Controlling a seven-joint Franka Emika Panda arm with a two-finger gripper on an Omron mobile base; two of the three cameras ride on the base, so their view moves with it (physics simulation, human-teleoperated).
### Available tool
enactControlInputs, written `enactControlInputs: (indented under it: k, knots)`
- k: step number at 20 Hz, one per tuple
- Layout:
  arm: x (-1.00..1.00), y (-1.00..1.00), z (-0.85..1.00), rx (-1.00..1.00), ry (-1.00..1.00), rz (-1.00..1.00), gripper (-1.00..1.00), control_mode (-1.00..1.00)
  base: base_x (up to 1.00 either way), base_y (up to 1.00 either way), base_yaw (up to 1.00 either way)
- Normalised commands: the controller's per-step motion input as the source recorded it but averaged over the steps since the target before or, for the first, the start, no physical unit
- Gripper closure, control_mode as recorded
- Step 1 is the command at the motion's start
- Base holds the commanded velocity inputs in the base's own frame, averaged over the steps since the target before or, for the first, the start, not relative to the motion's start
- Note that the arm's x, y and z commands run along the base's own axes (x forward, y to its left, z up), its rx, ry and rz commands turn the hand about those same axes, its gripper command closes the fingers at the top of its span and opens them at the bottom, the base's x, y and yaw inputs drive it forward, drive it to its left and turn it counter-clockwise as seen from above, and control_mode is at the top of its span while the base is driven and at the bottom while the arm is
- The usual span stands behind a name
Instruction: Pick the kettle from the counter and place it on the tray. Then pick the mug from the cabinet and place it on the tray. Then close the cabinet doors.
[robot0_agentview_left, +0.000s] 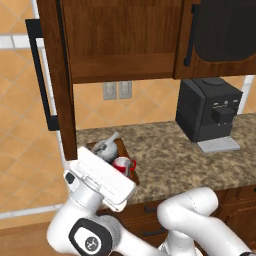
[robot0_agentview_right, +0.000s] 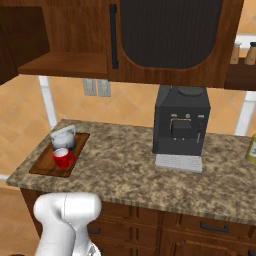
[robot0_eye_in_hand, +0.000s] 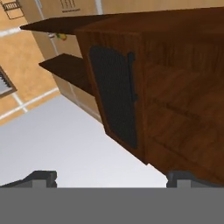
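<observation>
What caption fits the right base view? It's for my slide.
Kettle and red mug sit on the tray; the cabinet above stands open.

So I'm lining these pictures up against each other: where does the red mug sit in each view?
Left base view: the mug is left of centre, on the tray beside the kettle, just above the robot's hand.
Right base view: the mug is at the left, on the tray at the counter's end.
Hand view: not in it.
Shared landmark: the black coffee machine, to the mug's right.
</observation>
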Motion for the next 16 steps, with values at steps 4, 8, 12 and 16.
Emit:
enactControlInputs:
  k: [4,8,12,16]
  knots:
    - [0.37,0.55,-0.08,-0.01,0.08,0.00,-1.00,-1.00,0.00,0.00,0.00]
    - [0.36,0.50,-0.14,-0.01,0.07,0.00,-1.00,-1.00,0.00,0.00,0.00]
    - [0.30,0.31,-0.33,0.00,0.02,0.00,-1.00,-1.00,0.00,0.00,0.00]
    - [0.31,0.31,-0.38,0.00,0.00,0.00,-1.00,-1.00,0.00,0.00,0.00]
